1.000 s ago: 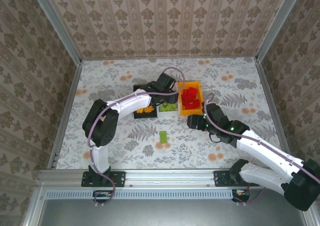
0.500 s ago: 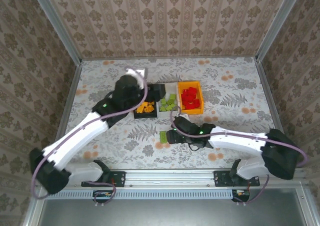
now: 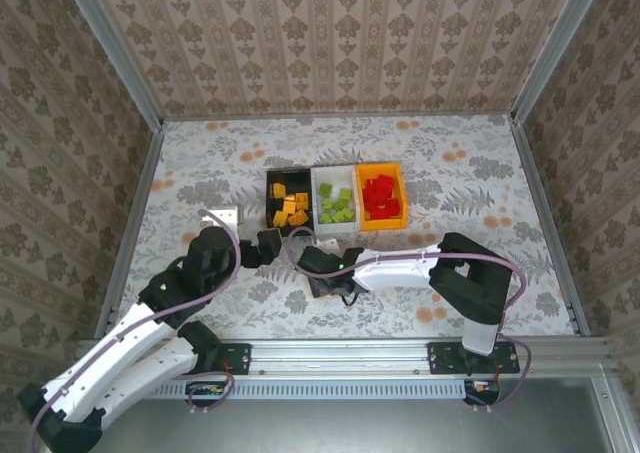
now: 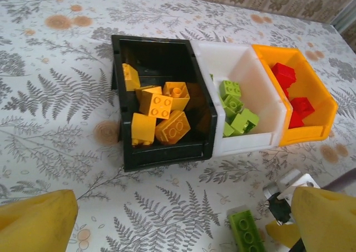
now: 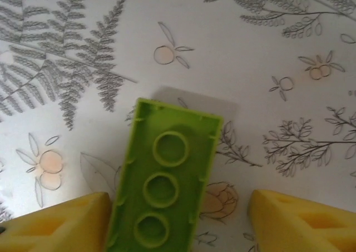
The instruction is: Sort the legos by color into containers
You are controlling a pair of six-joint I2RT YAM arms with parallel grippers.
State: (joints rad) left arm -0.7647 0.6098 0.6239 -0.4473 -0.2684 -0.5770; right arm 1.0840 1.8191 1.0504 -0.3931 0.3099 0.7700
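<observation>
Right wrist view: right gripper (image 5: pixel 178 224) is spread wide and holds nothing. A green brick (image 5: pixel 164 191), the only loose one I can see, lies on the table (image 5: pixel 267 68) between its pads, hollow side up. It's hard against one pad (image 5: pixel 55 224) (can't tell if touching), well apart from the other, and skewed to the closing line.

Risks as I judge them:
- Off-centre and skewed: the far pad would sweep the brick sideways before it clamps. It could twist, get pinched on a corner, or squirt out.
- Hollow side up: if the grip lands only on the top of the thin walls, hold is weak and the brick may drop on lift.
- Can't tell finger height above the table. Too high means a shallow pinch, too low means pads scraping the cloth.

Left wrist view: left gripper (image 4: pixel 181 227) is also wide open and empty, moving just left of the right one. The two arms are close, so a lift swinging left could clip it.

Bins sit wall to wall, far of the brick: black bin (image 4: pixel 167 152) with orange-yellow bricks (image 4: pixel 161 104), white bin (image 4: pixel 247 142) with greens (image 4: pixel 236 115), orange bin (image 4: pixel 303 134) with reds (image 4: pixel 289 77). White is in the middle, so a release near either shared wall could send green into the wrong bin.
</observation>
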